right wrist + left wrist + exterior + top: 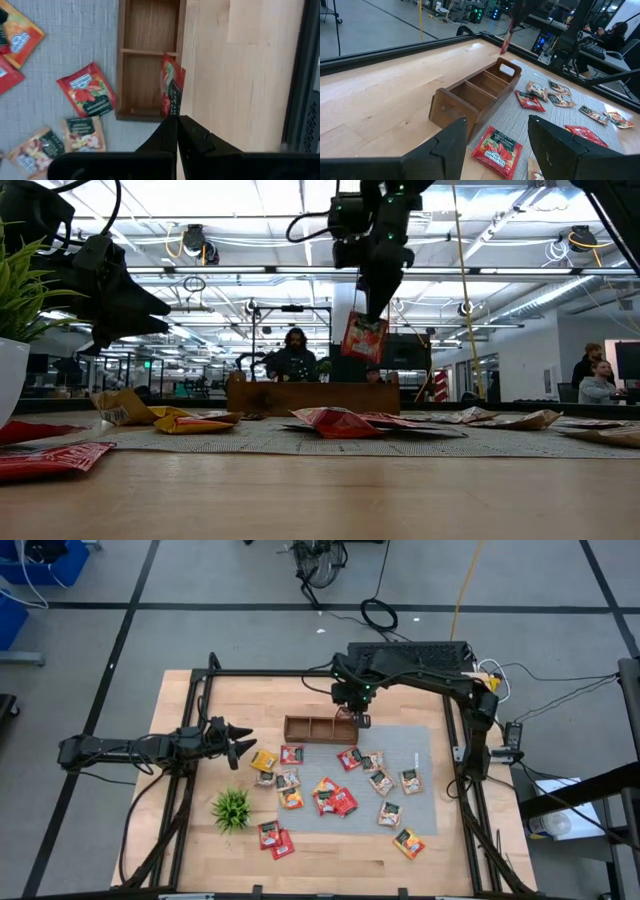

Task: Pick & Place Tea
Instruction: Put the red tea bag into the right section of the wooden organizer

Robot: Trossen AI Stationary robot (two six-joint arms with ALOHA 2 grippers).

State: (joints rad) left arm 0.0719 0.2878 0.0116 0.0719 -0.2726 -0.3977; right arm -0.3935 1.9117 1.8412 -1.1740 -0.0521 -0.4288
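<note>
right gripper: pinched shut on a red packet by its top edge; it hung over the tray, at the end compartment.
step: we'd judge a straight lowering best, centred between divider and end wall, letting go only once the packet sat inside.
edges: packet hung close to the tray's far wall; drift could have dropped it on bare table.
room: other tea lay on the mat, clear of the drop.
left gripper: fingers apart, empty, waiting beside the plant.
</note>
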